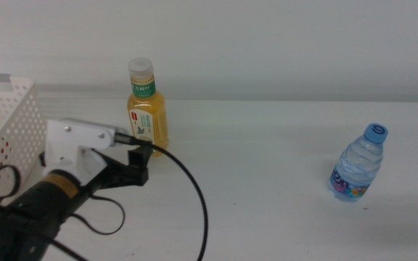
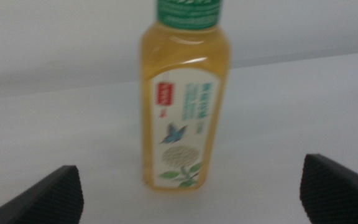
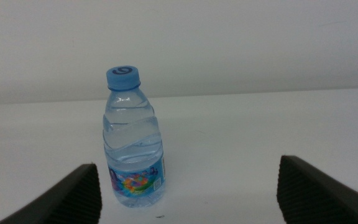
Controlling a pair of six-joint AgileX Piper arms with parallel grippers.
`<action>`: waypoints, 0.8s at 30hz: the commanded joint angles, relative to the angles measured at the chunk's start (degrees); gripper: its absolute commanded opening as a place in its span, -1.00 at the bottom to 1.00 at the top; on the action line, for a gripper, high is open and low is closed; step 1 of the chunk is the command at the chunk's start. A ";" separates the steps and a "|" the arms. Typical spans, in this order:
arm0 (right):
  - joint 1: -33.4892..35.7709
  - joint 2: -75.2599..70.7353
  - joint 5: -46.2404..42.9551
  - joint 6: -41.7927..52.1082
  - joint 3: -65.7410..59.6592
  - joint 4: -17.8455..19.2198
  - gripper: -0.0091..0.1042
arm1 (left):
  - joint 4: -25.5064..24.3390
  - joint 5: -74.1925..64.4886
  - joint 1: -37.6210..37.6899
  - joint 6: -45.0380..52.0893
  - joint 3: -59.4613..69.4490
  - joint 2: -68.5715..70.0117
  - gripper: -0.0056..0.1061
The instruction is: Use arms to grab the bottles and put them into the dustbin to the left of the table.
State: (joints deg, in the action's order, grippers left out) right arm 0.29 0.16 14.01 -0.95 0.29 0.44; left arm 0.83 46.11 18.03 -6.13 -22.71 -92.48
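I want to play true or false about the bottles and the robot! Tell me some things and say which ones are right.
1. The yellow-drink bottle stands upright on the table. True.
2. The water bottle has a red cap. False: its cap is blue.
3. The left pincer is open, with the yellow-drink bottle just ahead of its jaws, not yet between them. True.
4. The water bottle lies inside the dustbin. False: it stands on the table, far to the right of the dustbin.
5. The right pincer is shut on the water bottle. False: it is open, and the bottle stands free in front of it.
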 commanded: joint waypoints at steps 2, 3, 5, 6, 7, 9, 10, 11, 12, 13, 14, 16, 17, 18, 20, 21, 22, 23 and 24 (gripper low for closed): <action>-0.34 -2.24 0.06 0.38 -2.41 0.14 0.50 | 0.22 1.62 1.29 -0.85 -2.47 -2.22 0.78; -0.34 -2.24 0.06 0.38 -2.41 0.14 0.50 | 0.37 1.62 1.58 -0.85 -3.20 -2.99 0.78; -0.34 -2.24 0.06 0.38 -2.41 0.14 0.50 | 0.52 1.62 1.97 -0.85 -4.49 -4.62 0.78; -0.34 -2.24 0.06 0.38 -2.41 0.14 0.50 | 0.52 1.62 2.00 -0.85 -5.22 -5.45 0.78; -0.34 -2.24 0.06 0.38 -2.41 0.14 0.50 | 0.52 1.62 2.00 -0.85 -5.87 -6.28 0.78; -0.34 -2.24 0.06 0.38 -2.41 0.14 0.50 | 0.41 1.62 2.00 -0.85 -6.94 -7.43 0.78; -0.34 -2.24 0.06 0.38 -2.41 0.14 0.50 | 0.65 1.62 2.00 -0.85 -7.46 -7.95 0.78; -0.34 -2.24 0.06 0.38 -2.41 0.14 0.50 | 0.76 1.62 2.00 -0.85 -7.91 -8.25 0.78; -0.34 -2.24 0.06 0.38 -2.41 0.14 0.50 | 1.22 1.62 2.00 -0.85 -8.34 -8.58 0.78; -0.34 -2.24 0.06 0.38 -2.41 0.14 0.50 | 1.45 1.62 2.00 -0.85 -8.65 -9.02 0.78; -0.34 -2.24 0.06 0.38 -2.41 0.14 0.50 | 1.69 1.62 2.00 -0.85 -9.00 -9.28 0.78; -0.34 -2.24 0.06 0.38 -2.41 0.14 0.50 | 2.20 1.58 2.00 -0.85 -9.68 -10.20 0.78; -0.34 -2.24 0.06 0.38 -2.41 0.14 0.50 | 2.20 1.88 2.00 -0.85 -10.00 -10.66 0.78; -0.34 -2.24 0.06 0.38 -2.41 0.14 0.50 | 2.34 1.90 2.00 -0.85 -10.40 -11.15 0.78; -0.34 -2.24 0.06 0.38 -2.41 0.14 0.50 | 2.34 2.20 2.00 -0.49 -11.27 -12.19 0.78; -0.34 -2.24 0.06 0.38 -2.41 0.14 0.50 | 2.59 2.22 2.00 0.16 -11.58 -12.81 0.78; -0.34 -2.24 0.06 0.38 -2.41 0.14 0.50 | 2.59 2.65 2.00 0.27 -12.05 -13.16 0.78; -0.34 -2.24 0.06 0.38 -2.41 0.14 0.50 | 2.59 2.64 2.00 0.27 -12.31 -13.51 0.78; -0.34 -2.24 0.06 0.38 -2.41 0.14 0.50 | 2.71 2.83 2.00 0.27 -12.57 -13.79 0.78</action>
State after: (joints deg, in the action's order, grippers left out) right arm 0.29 0.16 14.01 -0.95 0.29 0.44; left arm 2.94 47.47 19.78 -6.02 -34.74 -105.81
